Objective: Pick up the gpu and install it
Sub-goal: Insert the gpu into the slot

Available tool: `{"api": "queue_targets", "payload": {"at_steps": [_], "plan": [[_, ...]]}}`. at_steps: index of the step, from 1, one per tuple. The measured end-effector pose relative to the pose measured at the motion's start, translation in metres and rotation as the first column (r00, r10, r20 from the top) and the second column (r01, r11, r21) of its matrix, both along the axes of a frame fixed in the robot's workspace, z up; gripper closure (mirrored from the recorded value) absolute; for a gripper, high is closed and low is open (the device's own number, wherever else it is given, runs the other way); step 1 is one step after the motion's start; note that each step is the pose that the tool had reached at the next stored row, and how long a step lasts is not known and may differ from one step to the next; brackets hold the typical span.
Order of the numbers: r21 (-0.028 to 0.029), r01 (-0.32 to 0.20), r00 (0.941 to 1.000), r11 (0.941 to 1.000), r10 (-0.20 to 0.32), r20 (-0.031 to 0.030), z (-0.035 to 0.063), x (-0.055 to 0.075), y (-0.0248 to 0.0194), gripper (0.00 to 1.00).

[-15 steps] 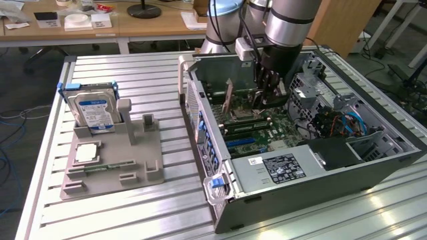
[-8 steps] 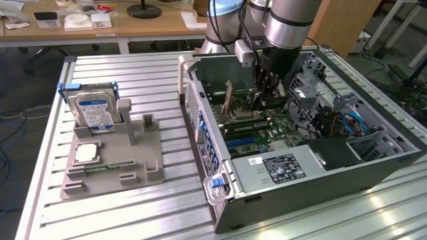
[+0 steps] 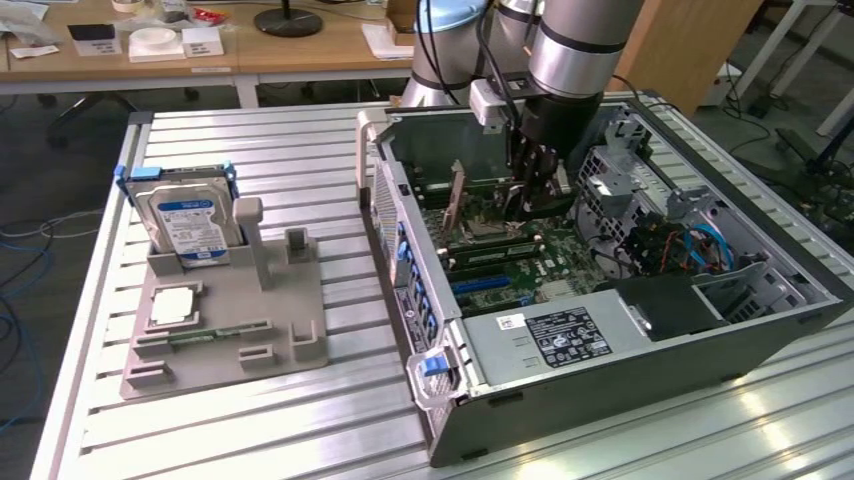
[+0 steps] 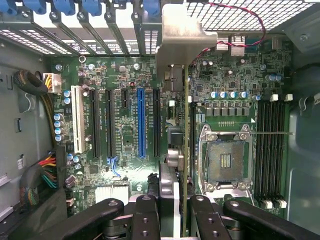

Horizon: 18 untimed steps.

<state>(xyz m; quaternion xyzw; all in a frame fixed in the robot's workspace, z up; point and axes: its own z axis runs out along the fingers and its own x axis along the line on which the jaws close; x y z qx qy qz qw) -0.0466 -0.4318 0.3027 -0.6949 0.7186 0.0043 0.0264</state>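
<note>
The gpu (image 4: 184,150) hangs edge-on directly below the gripper (image 4: 175,215), pinched between the two inner fingers (image 4: 148,220), so the gripper is closed on the card's top edge. In the wrist view the card reads as a thin greenish line with its silver bracket (image 4: 182,45) at the far end, reaching toward the row of blue clips (image 4: 95,6) at the back of the case.

The card's long axis runs parallel to the expansion slots on the motherboard (image 4: 125,90). It sits between the black slots and the empty processor socket (image 4: 223,160), a little to the socket side of the blue slot (image 4: 141,122), and I cannot tell whether its lower edge is already touching a slot or is just above one.

In the exterior view the card (image 3: 455,205) stands upright inside the open computer case (image 3: 641,350), just on the exterior view's left of the gripper (image 3: 534,195) and the arm (image 3: 581,50) above it.

Well apart, on the exterior view's left, a grey holder (image 3: 287,345) on the metal table (image 3: 267,430) carries the hard drive (image 3: 187,225) and a small square chip (image 3: 175,305).
</note>
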Motion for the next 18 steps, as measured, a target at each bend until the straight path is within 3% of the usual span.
{"api": "queue_targets", "payload": {"at_steps": [6,13,18], "plan": [[0.0001,0.0,1.0,1.0,0.0,0.0001,-0.0001,0.0,-0.0001,0.72],[0.0002,0.0,1.0,1.0,0.0,0.0,-0.0014,0.0,-0.0073,0.72],[0.0001,0.0,1.0,1.0,0.0,-0.0001,-0.0041,0.0,-0.01,0.72]]}}
